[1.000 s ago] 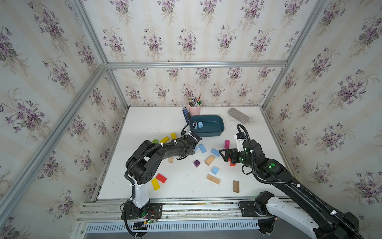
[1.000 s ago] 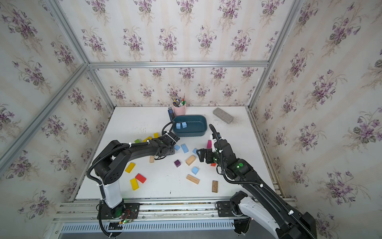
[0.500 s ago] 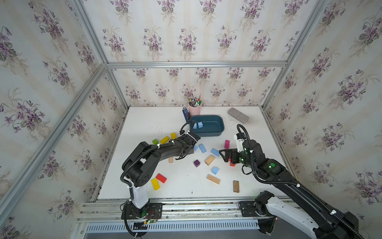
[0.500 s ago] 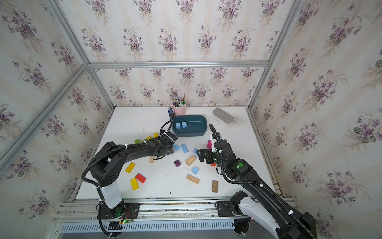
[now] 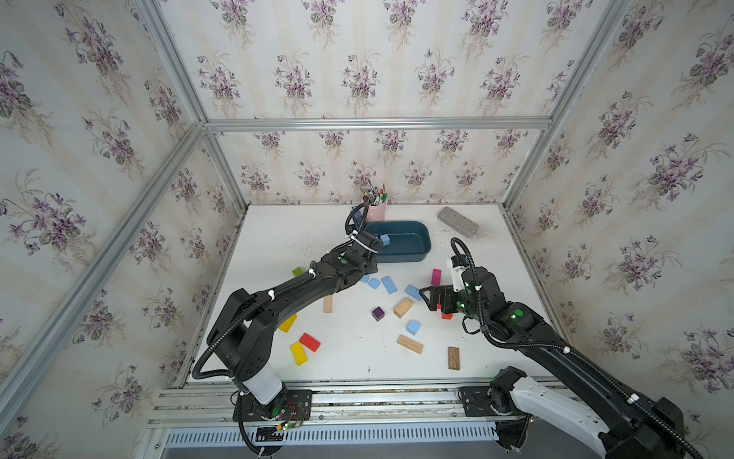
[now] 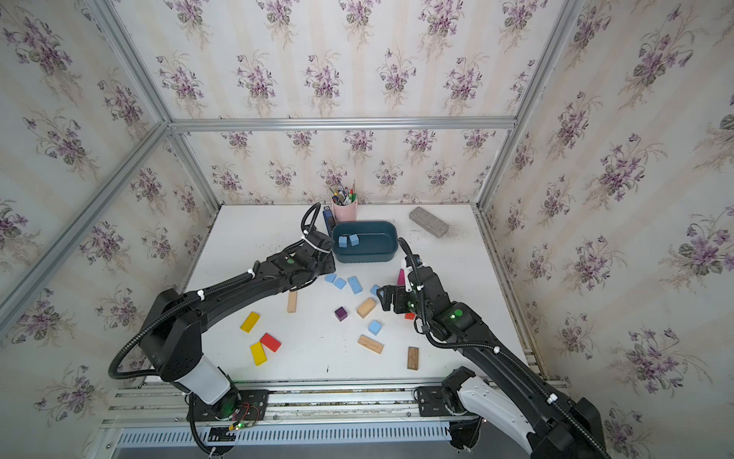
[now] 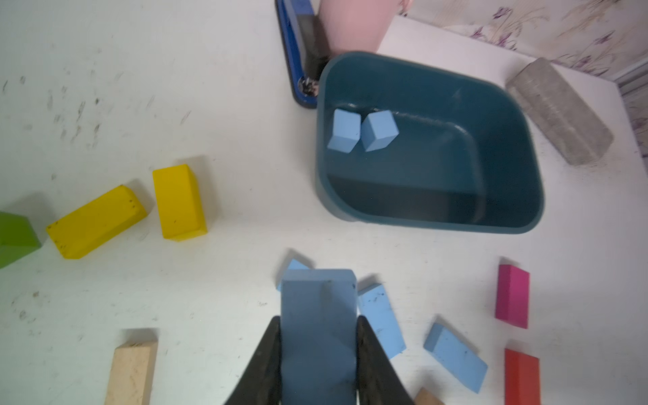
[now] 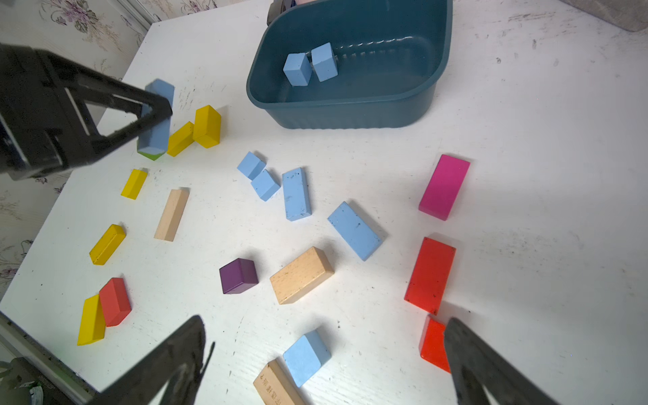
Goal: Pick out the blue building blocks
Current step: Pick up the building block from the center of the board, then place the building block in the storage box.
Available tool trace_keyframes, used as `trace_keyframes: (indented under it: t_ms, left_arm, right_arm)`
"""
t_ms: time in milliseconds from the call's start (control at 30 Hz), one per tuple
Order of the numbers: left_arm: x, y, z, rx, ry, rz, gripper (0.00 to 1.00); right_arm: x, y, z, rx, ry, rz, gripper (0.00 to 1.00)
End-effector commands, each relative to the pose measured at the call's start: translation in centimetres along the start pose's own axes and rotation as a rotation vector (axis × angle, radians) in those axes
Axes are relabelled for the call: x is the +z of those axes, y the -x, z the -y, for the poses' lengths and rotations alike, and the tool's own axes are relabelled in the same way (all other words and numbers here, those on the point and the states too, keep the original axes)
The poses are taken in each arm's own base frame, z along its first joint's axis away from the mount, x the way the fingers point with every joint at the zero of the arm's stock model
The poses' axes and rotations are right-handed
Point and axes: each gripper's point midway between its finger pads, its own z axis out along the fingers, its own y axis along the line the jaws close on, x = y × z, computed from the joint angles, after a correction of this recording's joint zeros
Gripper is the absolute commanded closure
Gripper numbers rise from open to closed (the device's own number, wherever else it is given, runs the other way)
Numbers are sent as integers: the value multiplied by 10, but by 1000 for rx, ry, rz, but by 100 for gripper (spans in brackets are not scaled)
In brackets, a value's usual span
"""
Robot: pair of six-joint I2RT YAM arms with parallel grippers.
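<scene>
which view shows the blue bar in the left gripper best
The left wrist view: the blue bar sits large and close, clamped between both fingers of the left gripper. The right wrist view shows it smaller, from the side, with one finger across it. In both top views the left arm hides it.

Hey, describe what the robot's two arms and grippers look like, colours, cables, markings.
The left arm and right arm are black with white lower segments, green lights and black ribbed cables held by white ties. The left gripper and right gripper each have two black tapering fingers with triangular cut-outs.
</scene>
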Motion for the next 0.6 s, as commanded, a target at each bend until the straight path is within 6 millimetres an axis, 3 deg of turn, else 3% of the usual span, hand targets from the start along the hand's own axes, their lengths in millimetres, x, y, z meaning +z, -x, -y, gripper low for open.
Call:
trace_keyframes:
  t_ms: [0,133,333,567]
  left_arm:
    - [0,18,21,27,-50,22,85]
    - [12,34,57,19,-128,12,85]
    - [45,47,107,-9,-211,-21,86]
    - [95,43,148,-50,-263,-82,86]
  right_arm:
    - [-4,11,-3,15,4,41,0]
    - [-11,13,1,20,-15,56,0]
    - [-19,14,7,28,-43,73,0]
    - [-24,11,16,35,-86,73,0]
